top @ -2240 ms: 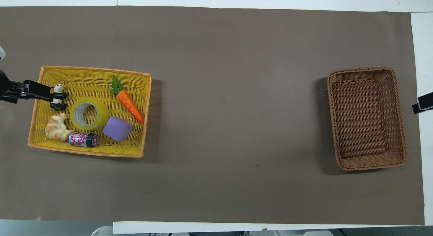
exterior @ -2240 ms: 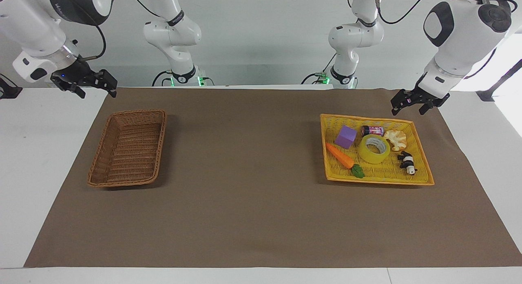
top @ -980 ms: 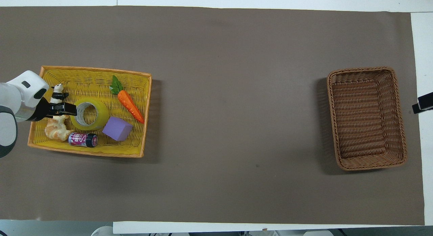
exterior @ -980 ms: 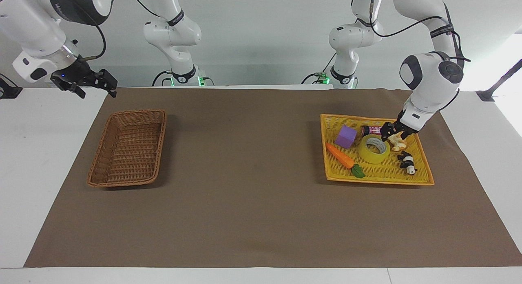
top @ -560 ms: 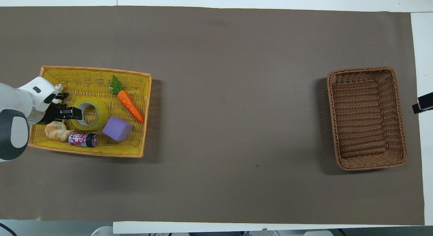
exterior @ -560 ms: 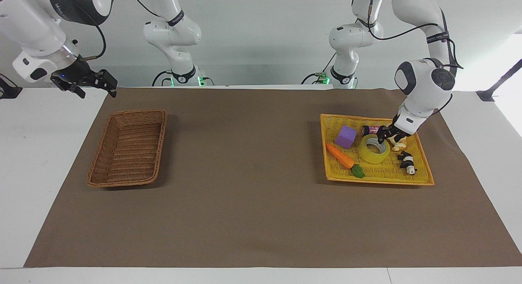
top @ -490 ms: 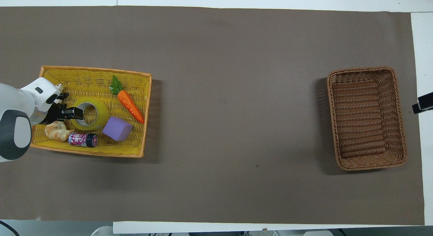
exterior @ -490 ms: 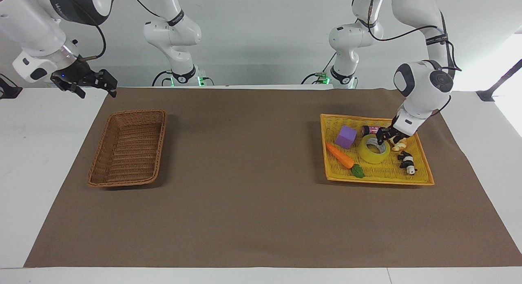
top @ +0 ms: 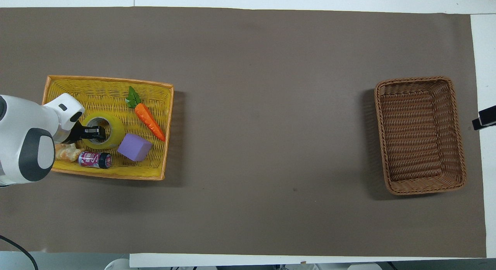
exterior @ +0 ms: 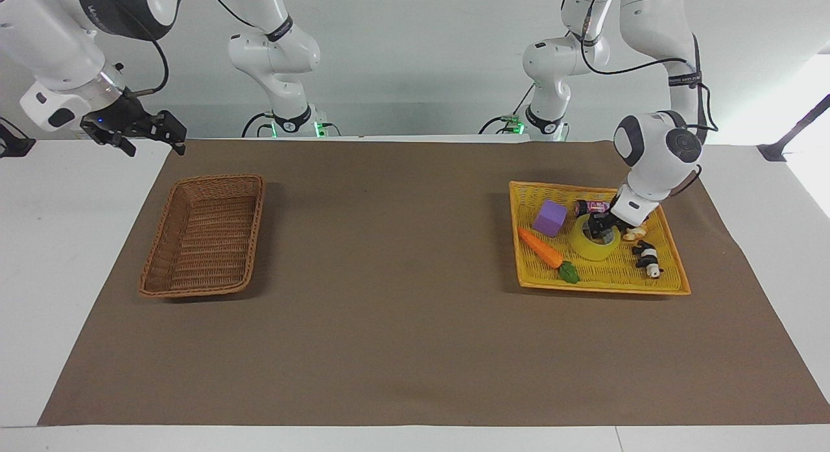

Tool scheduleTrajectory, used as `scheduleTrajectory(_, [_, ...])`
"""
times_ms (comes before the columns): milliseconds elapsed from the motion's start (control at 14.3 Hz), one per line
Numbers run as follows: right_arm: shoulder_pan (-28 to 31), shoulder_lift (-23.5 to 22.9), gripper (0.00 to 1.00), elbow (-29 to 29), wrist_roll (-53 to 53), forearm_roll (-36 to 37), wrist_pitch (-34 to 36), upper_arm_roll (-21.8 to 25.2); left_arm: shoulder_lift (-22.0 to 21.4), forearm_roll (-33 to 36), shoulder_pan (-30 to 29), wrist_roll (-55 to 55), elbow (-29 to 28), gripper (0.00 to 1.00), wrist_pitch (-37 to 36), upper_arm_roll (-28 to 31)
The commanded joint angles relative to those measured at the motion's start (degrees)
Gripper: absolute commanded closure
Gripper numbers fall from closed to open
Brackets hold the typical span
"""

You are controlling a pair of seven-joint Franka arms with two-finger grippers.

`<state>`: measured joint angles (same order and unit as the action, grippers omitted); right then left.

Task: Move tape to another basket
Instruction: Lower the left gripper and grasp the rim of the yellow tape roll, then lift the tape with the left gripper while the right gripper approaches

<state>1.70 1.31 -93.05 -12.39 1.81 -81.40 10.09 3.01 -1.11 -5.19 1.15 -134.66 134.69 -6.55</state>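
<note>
The tape (exterior: 585,249) is a yellow roll lying flat in the yellow tray (exterior: 603,275) at the left arm's end of the table. It also shows in the overhead view (top: 116,130). My left gripper (exterior: 596,230) is down at the tape, its tip in the roll's hole by the rim beside the croissant; in the overhead view (top: 95,133) it covers part of the core. The brown wicker basket (exterior: 259,212), also in the overhead view (top: 418,79), stands empty at the right arm's end. My right gripper (exterior: 170,135) waits in the air, open and empty, beside that basket's robot-side corner.
The yellow tray (top: 100,91) also holds a purple block (exterior: 550,217), a toy carrot (exterior: 539,248), a small can (exterior: 591,207), a croissant (exterior: 637,231) and a black-and-white figure (exterior: 648,258). A brown mat (exterior: 389,296) covers the table.
My left arm has swung in over the yellow tray and lowered its gripper from beside the tape's rim down into the roll. The tape and the right arm have not moved.
</note>
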Motion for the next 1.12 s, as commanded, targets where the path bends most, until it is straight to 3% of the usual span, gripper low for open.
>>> scheduleTrajectory(0, [0.5,1.1,0.00,-1.3,0.5,0.0,-0.3,-0.2,0.5,0.2,0.2,0.0,-1.1,0.51,2.3,0.4])
scheduleTrajectory(140, [0.2,1.1,0.00,-1.1,0.4,0.0,-0.3,-0.2,0.9,0.2,0.4,-0.3,-1.2,0.95,2.4,0.4])
scheduleTrajectory(210, [0.1,1.1,0.00,-1.2,0.4,0.0,-0.3,-0.3,0.9,0.2,0.5,-0.4,-1.0,1.00,1.9,0.4])
scheduleTrajectory(420, [0.0,0.9,0.00,-0.6,0.4,0.1,-0.9,-0.6,0.3,0.2,0.6,0.1,2.1,1.00,-1.4,0.4])
scheduleTrajectory(770, [0.1,1.0,0.00,-0.6,0.7,0.0,-0.6,-1.3,0.1,-0.9,2.3,-0.6,21.4,1.00,-24.1,0.0])
scheduleTrajectory(910, [0.1,1.1,0.00,-0.9,0.7,0.0,-0.5,-1.3,-1.2,-5.6,7.3,-7.2,22.9,1.00,-26.4,0.0])
scheduleTrajectory(1050, [0.1,1.1,0.00,-1.0,0.6,-0.1,-0.3,-1.2,-1.9,-6.4,16.0,-15.4,22.2,1.00,-26.2,0.0])
